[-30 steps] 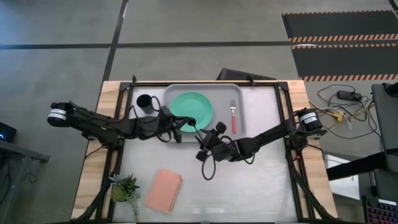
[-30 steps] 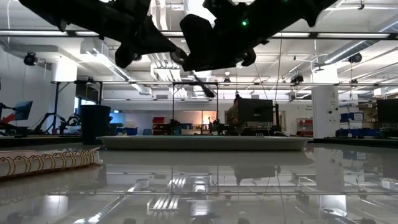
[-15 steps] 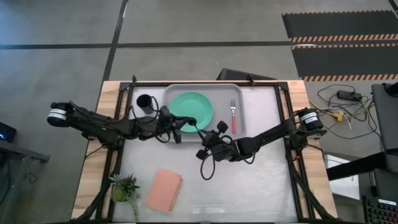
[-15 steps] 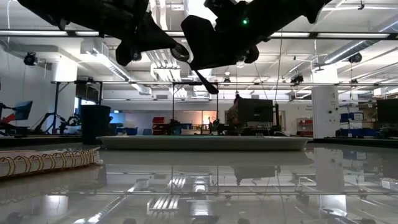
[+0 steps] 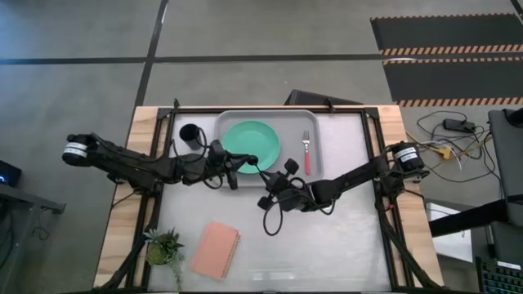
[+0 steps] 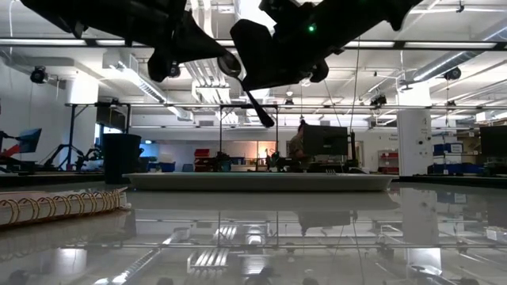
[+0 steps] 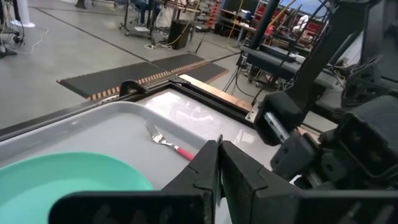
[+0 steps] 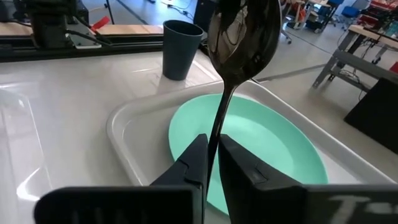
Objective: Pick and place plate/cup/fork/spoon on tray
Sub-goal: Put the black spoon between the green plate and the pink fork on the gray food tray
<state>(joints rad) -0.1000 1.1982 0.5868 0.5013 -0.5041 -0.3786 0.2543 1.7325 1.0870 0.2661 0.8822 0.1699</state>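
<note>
The light-grey tray (image 5: 292, 121) lies at the table's far middle. On it rest the mint-green plate (image 5: 255, 140) and, to its right, the red-handled fork (image 5: 306, 152). The dark cup (image 5: 190, 135) stands on the table just left of the tray. My right gripper (image 8: 213, 152) hovers over the tray's near rim, shut on the black spoon (image 8: 241, 37). The spoon also shows under the arms in the low view (image 6: 258, 108). My left gripper (image 7: 219, 168) is shut on the spoon's bowl and hovers beside the plate's near left edge (image 5: 239, 165). My right gripper pinches the spoon's slim handle (image 8: 216, 134) between its two fingers. The spoon runs on forward past the fingertips, along the fingers. Its oval bowl (image 8: 244, 34) is held by my left gripper, out over the plate. It is lifted clear of the tray, slanting down in the low view.
A salmon-pink spiral pad (image 5: 215, 250) and a small potted plant (image 5: 163, 245) sit at the near left of the table. The two arms stand close together over the tray's near rim. Bare tabletop (image 5: 343, 237) lies at the near right.
My right gripper has closed on the spoon, which stays lifted above the tray.
</note>
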